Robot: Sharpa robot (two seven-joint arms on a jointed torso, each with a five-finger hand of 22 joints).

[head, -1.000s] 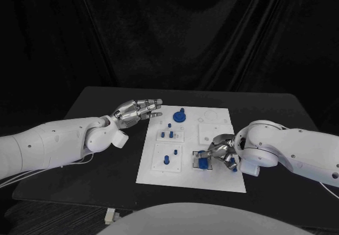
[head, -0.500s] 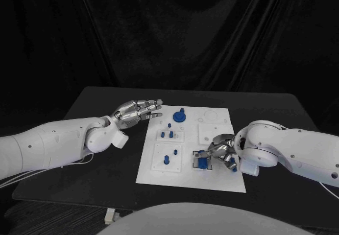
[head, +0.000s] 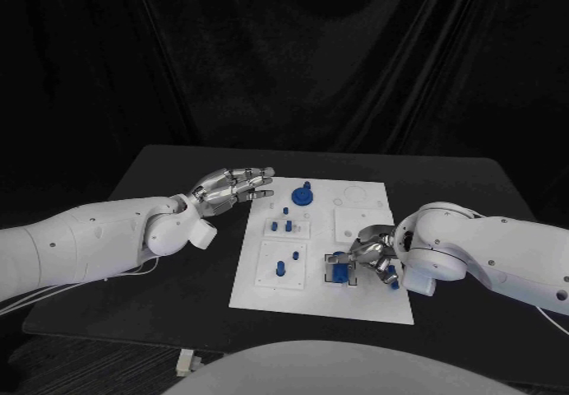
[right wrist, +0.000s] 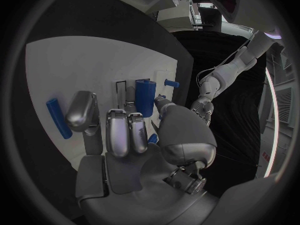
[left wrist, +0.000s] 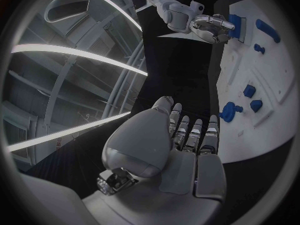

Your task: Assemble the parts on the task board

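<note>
My right hand (head: 375, 258) sits low right of centre in the head view, fingers curled down around a blue part (head: 340, 270) at its slot near the lower right of the task board (head: 263, 292); whether I truly pinch it I cannot tell. My left hand (head: 231, 186) hovers spread over the bench (head: 166, 173), upper left of the board, holding nothing. If the part tilts, it could jam or slip out.

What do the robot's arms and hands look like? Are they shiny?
Both arms are smooth, rounded white shells. The left arm has thin pale cables hanging beneath it. Each ends in a shiny silver metal robot hand: the left robot hand and the right robot hand, with jointed fingers and rounded silver fingertips.
</note>
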